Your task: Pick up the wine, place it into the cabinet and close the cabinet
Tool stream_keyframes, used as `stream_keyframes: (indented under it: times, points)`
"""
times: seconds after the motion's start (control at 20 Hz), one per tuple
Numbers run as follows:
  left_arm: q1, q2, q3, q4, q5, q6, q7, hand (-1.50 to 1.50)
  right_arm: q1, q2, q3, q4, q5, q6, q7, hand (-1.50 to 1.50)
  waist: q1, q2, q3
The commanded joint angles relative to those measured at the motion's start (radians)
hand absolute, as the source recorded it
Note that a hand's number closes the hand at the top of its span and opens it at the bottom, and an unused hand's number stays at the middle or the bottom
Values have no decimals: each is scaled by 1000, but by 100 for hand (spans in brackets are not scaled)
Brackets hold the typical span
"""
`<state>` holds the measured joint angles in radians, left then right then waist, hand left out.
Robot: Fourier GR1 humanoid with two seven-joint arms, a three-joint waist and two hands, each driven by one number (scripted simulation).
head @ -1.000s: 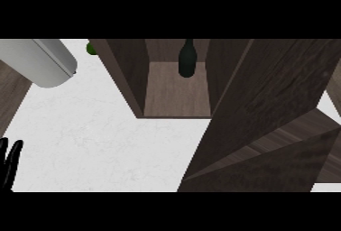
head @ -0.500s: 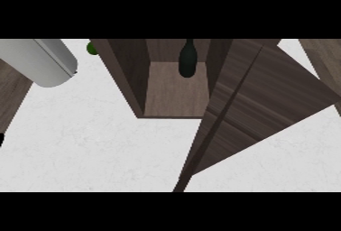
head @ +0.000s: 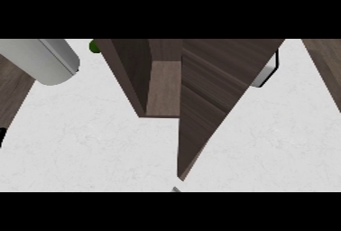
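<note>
Wine no longer shows, hidden inside the cabinet (head: 136, 72) since its door (head: 213, 94) swung part of the way shut; right hand out of view, only a black bit of the left shows at left edge, fingers' state untellable.

Cabinet door (head: 213, 99) swings across centre of frame and covers the right part of the cabinet (head: 133, 67) interior; about the left half of inside floor shows, wine not visible behind it. Cabinet top cut off by upper edge. Green thing (head: 94, 45) at upper left mostly hidden behind cabinet wall, can't tell what. Grey cylinder (head: 43, 58) upper left cut by frame edge. Small grey bit (head: 176, 189) at bottom centre, too little to ID.
</note>
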<state>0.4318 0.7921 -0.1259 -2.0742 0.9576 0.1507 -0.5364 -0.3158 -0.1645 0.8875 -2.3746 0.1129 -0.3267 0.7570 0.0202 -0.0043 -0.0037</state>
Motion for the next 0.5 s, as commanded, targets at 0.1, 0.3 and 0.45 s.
stream_keyframes:
  times: [0.1, 0.3, 0.45]
  points:
    - [-25, -8, 50, 30, 25, -37, 17, -150, -239, 156, 5, 173, -72, -112, 18, 150, 13, 5, 0]
    - [-76, -15, 3, 17, 17, 3, 69, -150, -373, 155, -64, 240, -173, -154, 11, 150, 20, 11, -1]
    - [-66, -42, -7, 37, -17, -7, 41, -150, -490, 158, -130, 387, -234, -185, -62, 150, 31, 11, 0]
